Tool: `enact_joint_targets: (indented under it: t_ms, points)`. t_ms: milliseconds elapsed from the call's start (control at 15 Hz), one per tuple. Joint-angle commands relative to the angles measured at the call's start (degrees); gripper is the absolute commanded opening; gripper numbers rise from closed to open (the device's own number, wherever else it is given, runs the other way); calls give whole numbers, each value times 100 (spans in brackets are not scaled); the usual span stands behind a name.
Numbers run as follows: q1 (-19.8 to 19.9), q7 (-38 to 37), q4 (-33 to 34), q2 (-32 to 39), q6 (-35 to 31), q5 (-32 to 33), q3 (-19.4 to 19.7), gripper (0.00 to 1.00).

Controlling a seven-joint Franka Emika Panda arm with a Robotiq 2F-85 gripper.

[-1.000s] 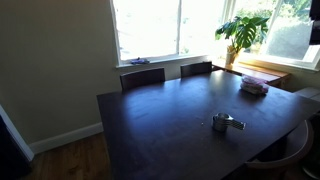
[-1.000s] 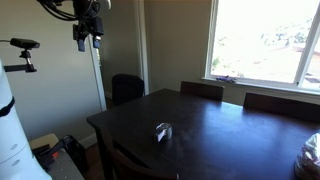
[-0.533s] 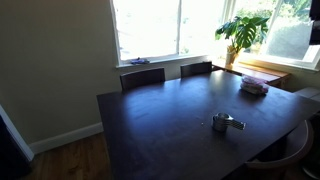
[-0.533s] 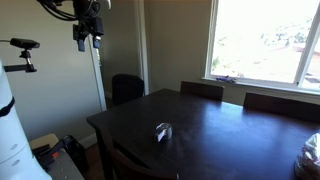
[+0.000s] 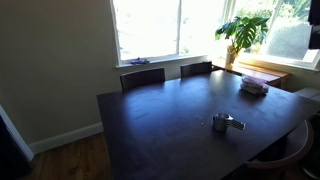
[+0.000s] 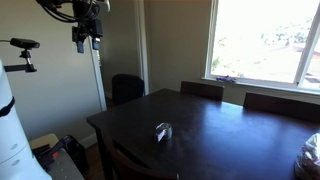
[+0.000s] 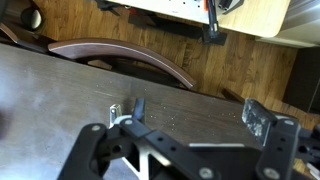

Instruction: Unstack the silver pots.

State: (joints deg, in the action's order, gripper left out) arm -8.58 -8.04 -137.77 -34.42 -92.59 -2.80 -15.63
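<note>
The silver pots [image 5: 227, 122] stand as one small shiny stack on the dark table [image 5: 160, 120], towards its near right part. They show as a small silver lump [image 6: 162, 131] near the table's front edge in an exterior view. My gripper [image 6: 88, 43] hangs high in the air, above the table's edge. In the wrist view the gripper [image 7: 198, 112] is open, with bare table wood between its fingers. A small shiny bit [image 7: 115, 113] that may be the pots peeks out beside the left finger [image 7: 138, 107].
Dark chairs [image 5: 143, 76] line the window side, and another chair [image 7: 120, 55] stands at the table's near edge. A pinkish bulky object [image 5: 254, 85] lies at the far right. A potted plant [image 5: 243, 30] stands by the window. A camera on a stand [image 6: 22, 45] is at the left.
</note>
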Motion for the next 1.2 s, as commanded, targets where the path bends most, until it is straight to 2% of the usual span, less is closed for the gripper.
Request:
enact_joint_targets:
  t_ms: [0,800,1133]
  points:
    - [-95,-44,9,29,7,38,75,100]
    - [-108,-26,-1,38,-17,52,62,100]
    - [-250,-159,98,458,-347,54,-243,100]
